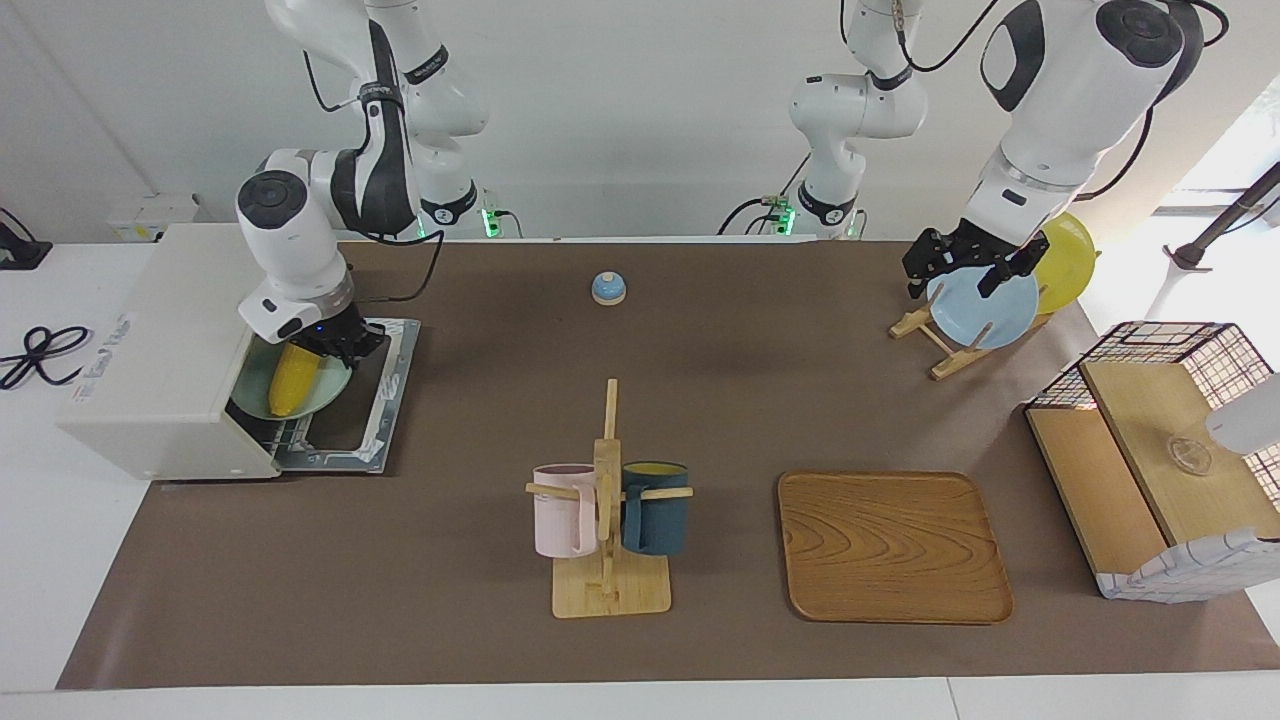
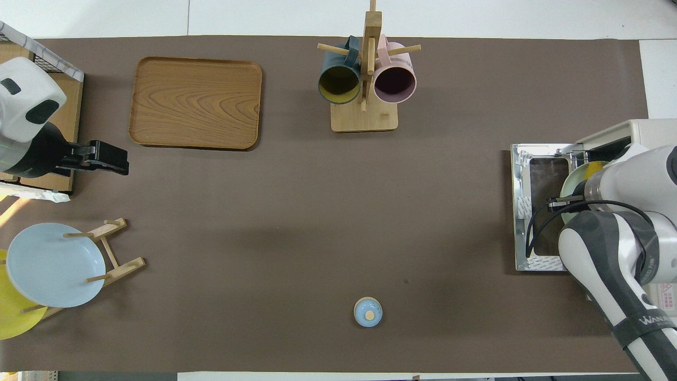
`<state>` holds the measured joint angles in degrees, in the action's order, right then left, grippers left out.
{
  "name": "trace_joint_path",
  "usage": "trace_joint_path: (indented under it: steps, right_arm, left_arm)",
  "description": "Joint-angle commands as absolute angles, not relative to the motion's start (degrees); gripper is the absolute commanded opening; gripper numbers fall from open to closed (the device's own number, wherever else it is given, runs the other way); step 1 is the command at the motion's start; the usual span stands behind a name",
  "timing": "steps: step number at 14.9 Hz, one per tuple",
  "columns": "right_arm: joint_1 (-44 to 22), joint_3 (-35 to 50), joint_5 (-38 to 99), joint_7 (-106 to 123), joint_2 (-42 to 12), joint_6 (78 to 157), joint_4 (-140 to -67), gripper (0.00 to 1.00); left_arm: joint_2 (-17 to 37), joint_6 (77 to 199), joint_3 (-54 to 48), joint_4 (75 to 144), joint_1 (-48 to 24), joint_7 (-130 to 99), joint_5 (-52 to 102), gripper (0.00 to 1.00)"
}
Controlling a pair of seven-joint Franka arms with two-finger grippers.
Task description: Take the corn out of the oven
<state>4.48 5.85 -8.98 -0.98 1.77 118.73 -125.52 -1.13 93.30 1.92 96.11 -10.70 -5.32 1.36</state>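
My right gripper (image 1: 330,345) is closed on the rim of a pale green plate holding the glossy yellow tapered corn cob (image 1: 291,382), at the off-white toaster oven's (image 1: 160,350) open mouth. Cob's long axis: one-to-seven o'clock in the facing view. My left gripper (image 1: 965,262) waits near a blue plate (image 1: 985,315); open and empty.

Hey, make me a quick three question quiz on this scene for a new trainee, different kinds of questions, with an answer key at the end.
1. True or false: the oven door is shut.
2. The corn lies on: A) a green plate, B) the wooden tray, C) bare table.
3. Fill in: the left gripper is nearer the ___ plate in the plate rack.

Key: 1. False, it is folded down open, with the right gripper on the green plate's rim. 2. A. 3. Blue.
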Motion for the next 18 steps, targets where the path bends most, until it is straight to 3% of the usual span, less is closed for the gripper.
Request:
trace_joint_path:
  steps: [1,3,6,11,18]
  right_arm:
    - [-5.0,6.2,-11.9,-9.6,-2.3,111.5,-117.2,0.0]
    - [-9.5,6.4,-12.5,-17.0,-7.0,105.8,-109.4,0.0]
    - [-16.2,6.5,-11.9,-22.5,-9.9,104.0,-104.0,0.0]
    - [-29.9,6.8,-11.8,-43.2,-25.3,103.9,-89.8,0.0]
    - [-34.0,7.6,-7.1,-51.6,-26.6,116.6,-95.0,0.0]
  left_arm:
    - [-1.8,92.6,1.7,96.1,-9.9,-4.8,1.8,1.0]
    - [-1.8,92.6,1.7,96.2,-9.9,-4.8,1.8,1.0]
    - [-1.8,92.6,1.7,96.2,-9.9,-4.9,1.8,1.0]
    - [-1.8,92.6,1.7,96.2,-9.9,-4.9,1.8,1.0]
    - [-1.8,92.7,1.7,96.1,-9.9,-5.0,1.8,1.0]
